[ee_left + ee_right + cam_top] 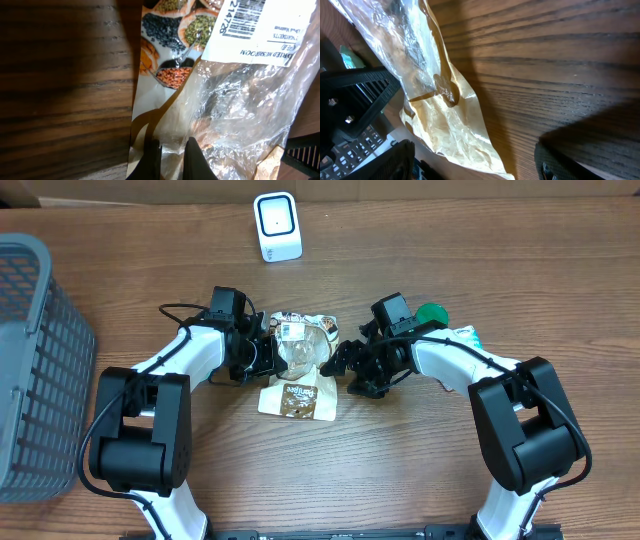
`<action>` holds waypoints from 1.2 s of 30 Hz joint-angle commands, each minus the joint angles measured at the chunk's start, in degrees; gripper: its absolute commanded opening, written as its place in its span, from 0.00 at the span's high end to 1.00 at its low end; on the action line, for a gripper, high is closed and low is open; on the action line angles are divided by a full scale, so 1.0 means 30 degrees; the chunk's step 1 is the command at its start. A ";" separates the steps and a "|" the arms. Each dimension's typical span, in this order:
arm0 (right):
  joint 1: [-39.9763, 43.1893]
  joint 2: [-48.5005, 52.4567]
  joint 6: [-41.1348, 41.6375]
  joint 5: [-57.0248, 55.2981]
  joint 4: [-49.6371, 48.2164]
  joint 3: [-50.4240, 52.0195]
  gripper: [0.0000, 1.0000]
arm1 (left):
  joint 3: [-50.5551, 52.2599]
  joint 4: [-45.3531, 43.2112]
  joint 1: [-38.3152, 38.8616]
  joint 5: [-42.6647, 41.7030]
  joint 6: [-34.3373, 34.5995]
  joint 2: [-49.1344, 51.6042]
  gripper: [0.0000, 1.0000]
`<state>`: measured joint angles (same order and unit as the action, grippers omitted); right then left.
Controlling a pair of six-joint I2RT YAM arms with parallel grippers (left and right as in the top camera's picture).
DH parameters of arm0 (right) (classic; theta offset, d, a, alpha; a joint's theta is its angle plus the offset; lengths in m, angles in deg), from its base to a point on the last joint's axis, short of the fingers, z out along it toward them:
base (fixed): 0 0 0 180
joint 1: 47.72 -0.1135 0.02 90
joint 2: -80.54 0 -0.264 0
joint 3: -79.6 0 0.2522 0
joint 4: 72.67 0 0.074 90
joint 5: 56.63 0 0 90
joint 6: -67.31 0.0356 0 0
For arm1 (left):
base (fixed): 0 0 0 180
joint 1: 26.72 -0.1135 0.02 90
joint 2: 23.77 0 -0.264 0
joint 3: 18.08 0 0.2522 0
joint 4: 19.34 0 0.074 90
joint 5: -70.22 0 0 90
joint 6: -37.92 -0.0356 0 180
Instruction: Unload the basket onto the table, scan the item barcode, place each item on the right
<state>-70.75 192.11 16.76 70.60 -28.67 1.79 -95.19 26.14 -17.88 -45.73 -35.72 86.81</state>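
Brown wood-grain worktop [400, 470], cardboard along the far edge. Grey mesh basket [40, 360] at 9 o'clock, partly out of frame. White scanner [277, 226] stands at 12 o'clock, well apart from both arms. Bag [300, 375] lies at centre between the two arms: clear crinkly plastic upper part, tan printed lower part flat on the wood.

Left fingers [152, 160] come in from 9 o'clock and are pinched nearly together on the bag's clear plastic edge. The left wrist view shows the film caught between them. The same view shows a white barcode label [260, 25] on the bag, facing up, text reading "dried mushroom", beside a print of grains and seeds.

Right fingers [400, 155] sit at the bag's 3 o'clock side, spread wide. In the right wrist view the bag lies toward one finger and bare wood fills the rest of the gap; nothing gripped. Cannot tell whether that finger touches the bag.

Green round item [432, 313] at 2 o'clock behind the right arm, partly hidden.
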 commanded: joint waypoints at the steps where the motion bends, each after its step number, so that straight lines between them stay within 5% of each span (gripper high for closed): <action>1: -0.0255 0.0495 -0.0080 -0.1537 0.0073 0.0743 0.24 | 0.0838 0.0357 -0.0095 0.0991 -0.0393 0.0889 0.96; 36: -0.1501 0.1282 0.1974 -0.1894 -0.3657 0.0743 0.25 | 0.0838 0.0459 -0.0080 0.0780 -0.0379 0.0889 0.96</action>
<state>-73.30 192.61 20.01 68.83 -38.86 2.60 -95.10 26.52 -17.88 -46.34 -35.72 86.81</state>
